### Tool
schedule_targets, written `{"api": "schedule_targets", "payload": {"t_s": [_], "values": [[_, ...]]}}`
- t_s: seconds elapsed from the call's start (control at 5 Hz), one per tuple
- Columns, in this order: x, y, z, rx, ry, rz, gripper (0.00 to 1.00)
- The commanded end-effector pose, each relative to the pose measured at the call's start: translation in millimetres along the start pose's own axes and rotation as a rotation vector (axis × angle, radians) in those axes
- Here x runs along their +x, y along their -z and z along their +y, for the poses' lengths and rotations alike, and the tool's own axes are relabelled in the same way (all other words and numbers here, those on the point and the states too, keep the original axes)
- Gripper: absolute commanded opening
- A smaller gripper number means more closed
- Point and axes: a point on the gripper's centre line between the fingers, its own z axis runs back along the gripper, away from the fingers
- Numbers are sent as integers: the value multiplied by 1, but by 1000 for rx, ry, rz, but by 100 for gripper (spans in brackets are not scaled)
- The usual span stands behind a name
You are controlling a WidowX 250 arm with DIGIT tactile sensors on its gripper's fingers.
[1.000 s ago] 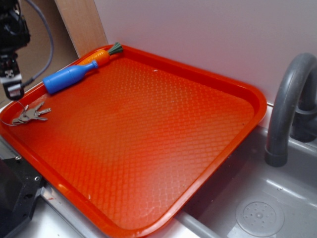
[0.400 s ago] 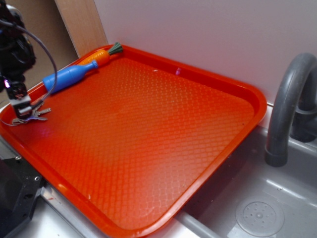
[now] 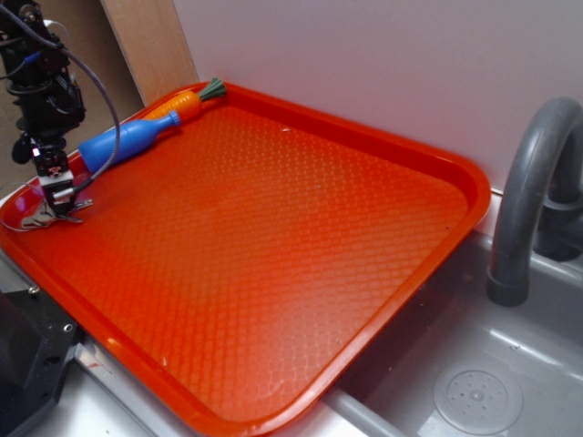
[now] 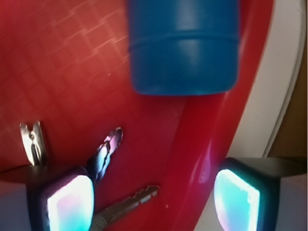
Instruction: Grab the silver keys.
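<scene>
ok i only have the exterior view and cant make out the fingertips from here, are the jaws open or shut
Observer: Open. The wrist view shows the gripper with a wide gap between its pads and nothing clamped.
Operator: are the keys in that gap
Observer: Only partly. The silver keys lie by one pad, off centre, with two blades pointing into the gap.
Operator: whats at the other pad
Observer: The tray has its raised rim running through the gap, and the other pad sits beyond it, outside the tray.
Operator: and the bottle
Observer: The blue bottle has its base straight ahead of the jaws, apart from the keys.
</scene>
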Motion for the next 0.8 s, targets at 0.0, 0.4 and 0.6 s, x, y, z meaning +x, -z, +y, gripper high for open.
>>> {"api": "schedule_targets", "payload": {"t_s": [0.0,0.4,0.6], "values": [[-17,-30,-25,-56,177,-170,100],[-32,-59,-55,-28,163,-225,100],[-52,-51,-57,10,209,-240,100]]}}
